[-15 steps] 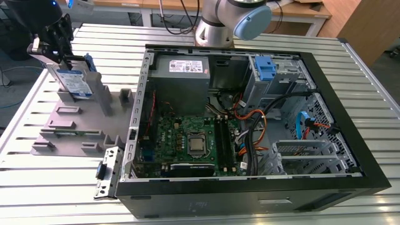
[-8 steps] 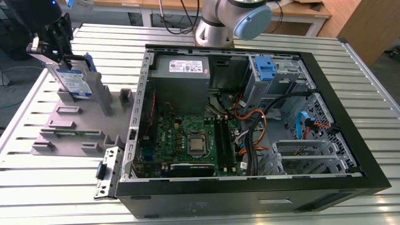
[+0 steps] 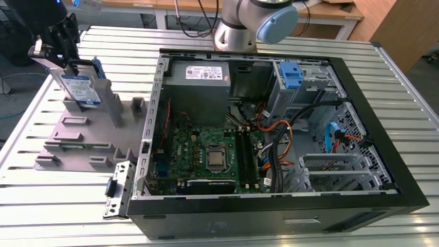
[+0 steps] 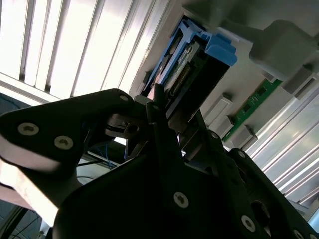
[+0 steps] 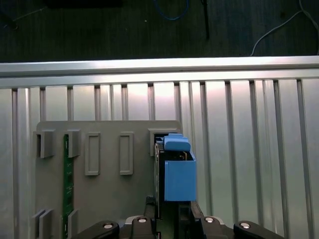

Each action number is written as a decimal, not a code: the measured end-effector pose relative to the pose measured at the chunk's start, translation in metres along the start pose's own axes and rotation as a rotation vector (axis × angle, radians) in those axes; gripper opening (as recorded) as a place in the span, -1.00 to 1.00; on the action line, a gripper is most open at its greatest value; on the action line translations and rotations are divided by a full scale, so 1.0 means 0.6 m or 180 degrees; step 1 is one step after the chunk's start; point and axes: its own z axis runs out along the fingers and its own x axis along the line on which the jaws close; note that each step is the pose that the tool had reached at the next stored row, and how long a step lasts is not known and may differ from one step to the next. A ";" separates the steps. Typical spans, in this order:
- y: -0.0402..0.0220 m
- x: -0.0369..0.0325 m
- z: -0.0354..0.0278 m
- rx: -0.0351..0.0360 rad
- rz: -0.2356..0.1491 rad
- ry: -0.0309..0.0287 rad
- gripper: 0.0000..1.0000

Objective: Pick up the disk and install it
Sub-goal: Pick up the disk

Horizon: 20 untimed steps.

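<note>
Disk, a flat silver slab with a blue-and-white label and blue plastic rails, is standing upright in a slot of the grey fixture at the exterior view's left, well apart from the case. Ribbed aluminium table slats are carrying everything. An open black computer case is lying on its side, showing a boxy grey power supply and a green motherboard. The matte grey fixture plate is sitting just beside it. The black gripper is pinching the disk's upper end, its jaws pressing on both broad faces in both wrist views.
</note>
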 end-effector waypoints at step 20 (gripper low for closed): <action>0.000 -0.001 -0.011 0.0001 0.0000 -0.0001 -0.30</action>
